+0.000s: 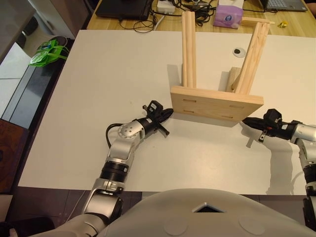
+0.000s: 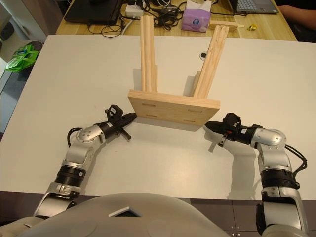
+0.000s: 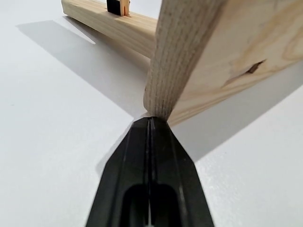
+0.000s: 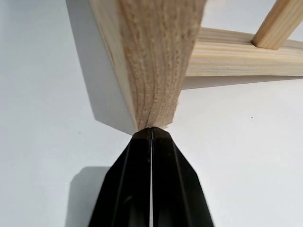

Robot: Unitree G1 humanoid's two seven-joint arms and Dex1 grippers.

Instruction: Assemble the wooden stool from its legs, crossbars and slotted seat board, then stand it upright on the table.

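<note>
Pine-pale, the wooden stool [image 1: 222, 74] looks fully put together: its legs [image 1: 188, 49] and a crossbar [image 1: 256, 21] sit joined into the slotted seat board [image 1: 217, 102]. It lies on its side in the middle of the white surface [image 1: 98, 98], seat board on edge nearest the robot and legs running away, so by my judgement only standing it upright is left. The left end effector [image 1: 168, 114] and right end effector [image 1: 245, 120] are clenched on nothing, tips against the board's lower corners. Behind, a purple tissue box [image 1: 228, 14], laptop [image 1: 123, 7] and cables [image 1: 143, 24] lie well apart, unlikely to hinder the tipping
</note>
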